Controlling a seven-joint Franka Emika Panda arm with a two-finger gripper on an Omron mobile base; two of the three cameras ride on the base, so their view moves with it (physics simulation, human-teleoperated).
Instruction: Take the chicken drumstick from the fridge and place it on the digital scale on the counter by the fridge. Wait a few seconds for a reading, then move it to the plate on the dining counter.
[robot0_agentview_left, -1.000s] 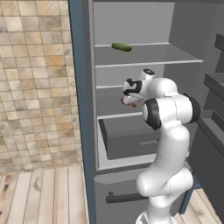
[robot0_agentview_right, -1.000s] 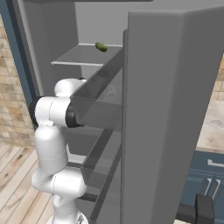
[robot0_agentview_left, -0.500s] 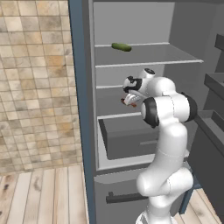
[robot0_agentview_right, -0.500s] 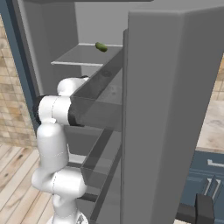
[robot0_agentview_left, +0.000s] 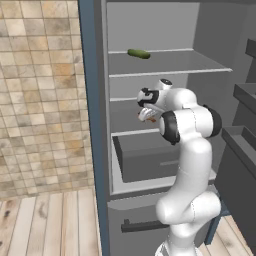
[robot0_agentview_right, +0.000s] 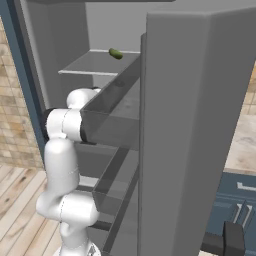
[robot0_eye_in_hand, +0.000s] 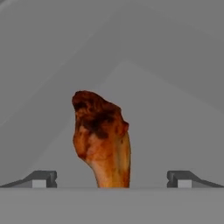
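- Inside the tall grey fridge (robot0_agentview_left: 200, 100), left to right: dark blue-grey door edge at left, small green cucumber (robot0_agentview_left: 138, 53) on the upper pale shelf toward its left back edge, white arm at right, reaching in over the middle shelf.
- Since a second ago the hand has edged slightly deeper into the fridge; cucumber unmoved.
- Two-finger gripper (robot0_eye_in_hand: 111, 180): jaws spread wide, nothing held.
- Small orange-brown chicken drumstick (robot0_eye_in_hand: 101, 138) lies on the middle shelf, centred between the fingertips (robot0_eye_in_hand: 41, 178), bone end toward the hand.
- Judgement: approach almost complete; closing on the drumstick comes next. Weighing and plating not yet begun.
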